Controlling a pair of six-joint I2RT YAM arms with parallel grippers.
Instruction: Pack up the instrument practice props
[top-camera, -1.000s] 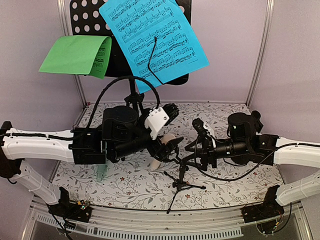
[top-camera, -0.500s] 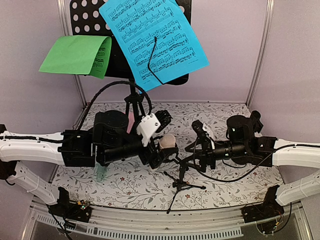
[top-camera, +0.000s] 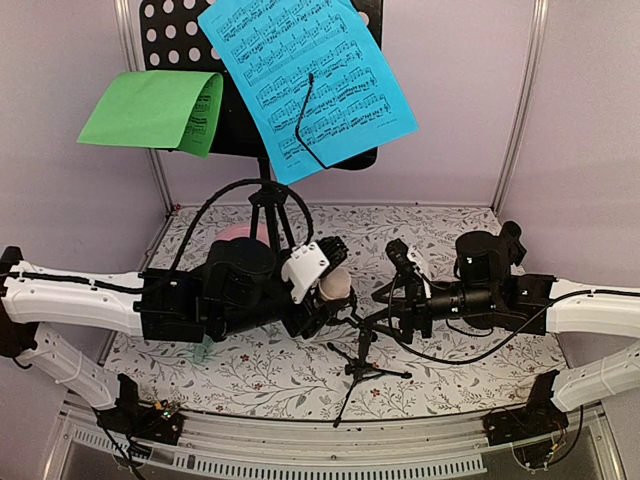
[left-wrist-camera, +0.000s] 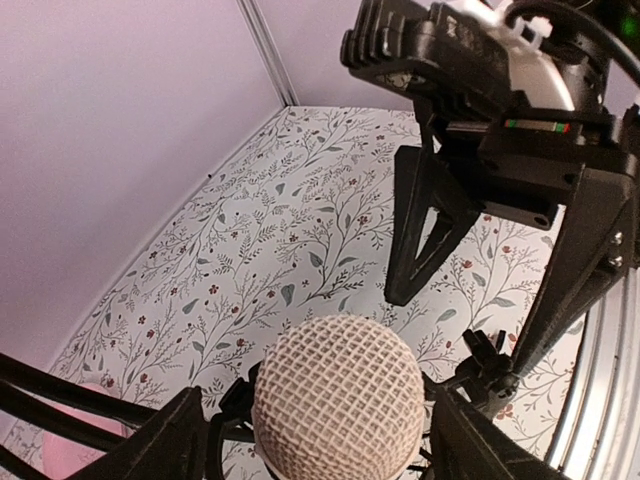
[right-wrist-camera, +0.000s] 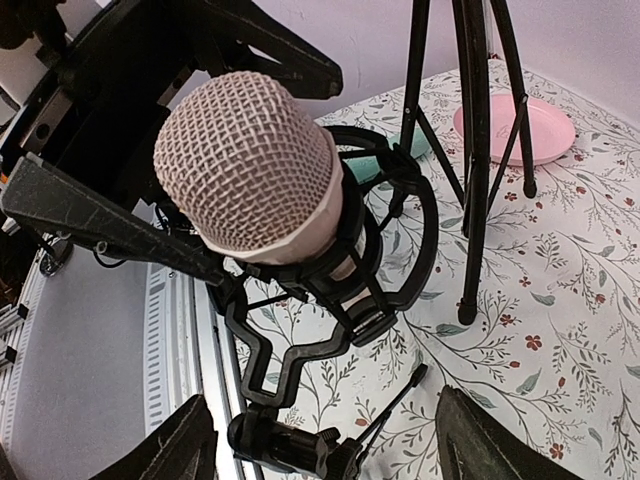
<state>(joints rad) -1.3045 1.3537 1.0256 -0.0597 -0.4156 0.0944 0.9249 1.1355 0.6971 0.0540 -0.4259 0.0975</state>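
- Small black tripod (top-camera: 360, 366) stands on the near floral table (top-camera: 455, 228), with the peach microphone (right-wrist-camera: 250, 165) seated in its clip.
- Right gripper (right-wrist-camera: 322, 400): fingers wide apart around the clip's base.
- Left gripper (left-wrist-camera: 318, 410) straddles the microphone head; contact unclear.
- Behind is the pink plate (right-wrist-camera: 515, 128).
- Furthest back, the music desk (top-camera: 238, 125) carries the blue sheet (top-camera: 310, 80) and the green sheet (top-camera: 150, 108).

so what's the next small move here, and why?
Probably close the left gripper on the microphone head. The peach microphone sits in the small tripod's cradle, the left gripper flanks it, and the right fingers stand open around the stem; gripping the head should let the mic lift free.
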